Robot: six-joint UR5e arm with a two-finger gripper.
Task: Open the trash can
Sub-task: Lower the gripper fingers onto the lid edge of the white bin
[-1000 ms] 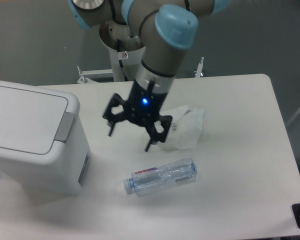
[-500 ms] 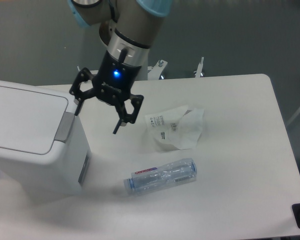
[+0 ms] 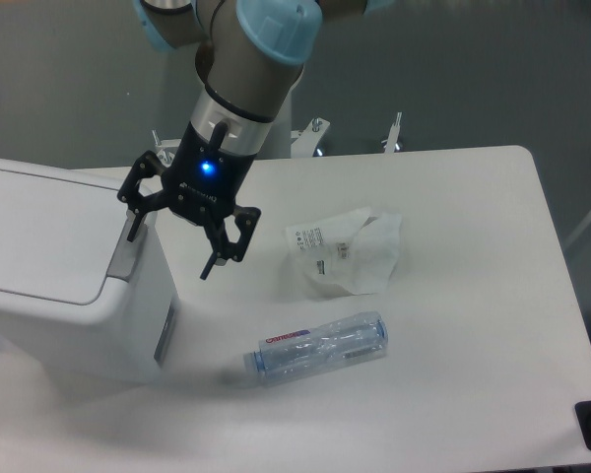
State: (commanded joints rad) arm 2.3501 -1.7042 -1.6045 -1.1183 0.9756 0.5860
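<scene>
A large white trash can [image 3: 49,271] with rounded corners sits at the left end of the white table [image 3: 473,325], its flat lid [image 3: 34,232] lying closed and level, the grey push tab [image 3: 128,256] visible on the rim at its right side. Directly above that right edge hangs the robot's black two-finger hand [image 3: 169,241], a blue light glowing on its body; its fingers are spread wide and grasp nothing, the left one poised over the grey tab and the lid's corner, the right one hanging past the can's side wall over the tabletop. Whether the left fingertip touches the tab cannot be told. The arm reaches down from the top of the frame, its grey tube capped by a light-blue joint cover. To the right of the hand, near the table's middle, lies a crumpled white wrapper [image 3: 345,251] with printed text. In front of it, a clear plastic bottle [image 3: 317,349] lies on its side, blue cap pointing toward the trash can
</scene>
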